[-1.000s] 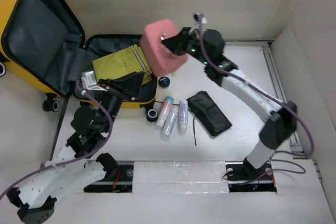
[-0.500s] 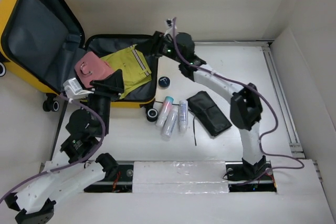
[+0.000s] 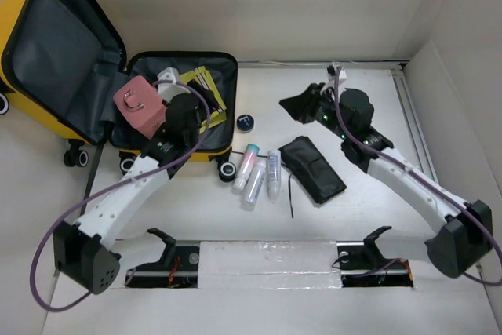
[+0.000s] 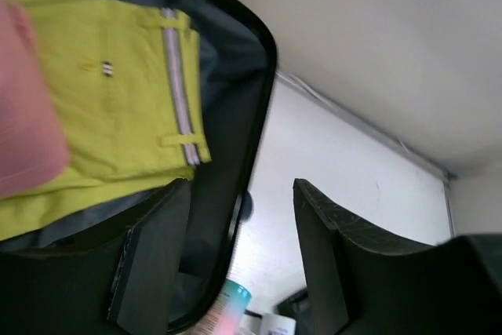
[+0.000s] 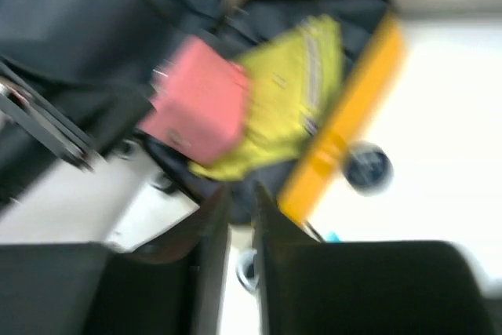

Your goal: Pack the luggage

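White tabletop (image 3: 376, 100), seen from above, with two arms. One luggage (image 3: 47, 52) lies open at the far left: the grey-lined lid is to the left, and the base holds one pink case (image 3: 140, 103) and one yellow-green garment (image 3: 205, 85). On the tabletop beside it are one round black jar (image 3: 246, 122), three tubes (image 3: 257, 172) side by side and one flat black pouch (image 3: 312, 169). Left gripper (image 4: 241, 194), above the luggage base, has its fingers wide apart and holds nothing. Right gripper (image 5: 239, 198), over the tabletop beyond the pouch, has its fingers almost together with nothing between them; its wrist view is blurred.
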Robot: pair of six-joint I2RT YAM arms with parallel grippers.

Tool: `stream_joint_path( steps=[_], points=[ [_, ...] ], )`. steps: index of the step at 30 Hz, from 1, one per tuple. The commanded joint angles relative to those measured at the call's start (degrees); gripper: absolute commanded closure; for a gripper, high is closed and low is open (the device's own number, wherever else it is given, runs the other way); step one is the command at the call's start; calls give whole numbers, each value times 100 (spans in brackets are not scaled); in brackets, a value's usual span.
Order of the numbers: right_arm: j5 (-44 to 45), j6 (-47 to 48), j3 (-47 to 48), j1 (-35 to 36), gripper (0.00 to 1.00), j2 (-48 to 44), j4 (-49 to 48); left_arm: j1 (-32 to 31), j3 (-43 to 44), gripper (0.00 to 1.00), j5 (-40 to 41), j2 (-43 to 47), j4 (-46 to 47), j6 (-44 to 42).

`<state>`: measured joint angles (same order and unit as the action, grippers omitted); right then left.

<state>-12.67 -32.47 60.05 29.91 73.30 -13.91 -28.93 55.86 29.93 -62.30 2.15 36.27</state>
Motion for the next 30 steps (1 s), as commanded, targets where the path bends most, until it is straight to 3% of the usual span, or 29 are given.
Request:
stream_joint_path(
  steps=[1,3,6,11,13,17,21,25,26,30],
  points=[
    [1133,628,-510,41,71,-491,1538,-244,505,49,-997,-246,487,12],
    [1257,628,-1169,41,51,-815,1838,-359,357,51,-1479,-466,819,12],
    [1731,549,-1969,111,37,-1158,2278,-682,-65,51,-2122,-607,1128,12],
    [2348,92,-2515,-19,21,-1152,2613,-1851,-145,51,-2018,-958,1279,-384],
    [2409,92,-2516,-178,17,-933,2525,-1932,-241,51,-2192,-959,1462,-384],
    [2567,337,-2296,-608,11,-572,2587,-1985,-803,51,-2834,-819,2261,-217],
    [2296,609,-2182,-1100,5,-80,2525,-2090,-1058,51,-2905,-748,2334,-164],
    [1410,1058,-1989,-1558,5,281,2525,-2091,-1209,51,-2958,-687,2456,-217],
    [755,1111,-1989,-1750,7,282,2447,-2091,-1278,51,-2958,-687,2457,-217],
    [-445,1321,-1989,-1997,12,755,2323,-2091,-1332,51,-2818,-564,2457,-348]
  ],
)
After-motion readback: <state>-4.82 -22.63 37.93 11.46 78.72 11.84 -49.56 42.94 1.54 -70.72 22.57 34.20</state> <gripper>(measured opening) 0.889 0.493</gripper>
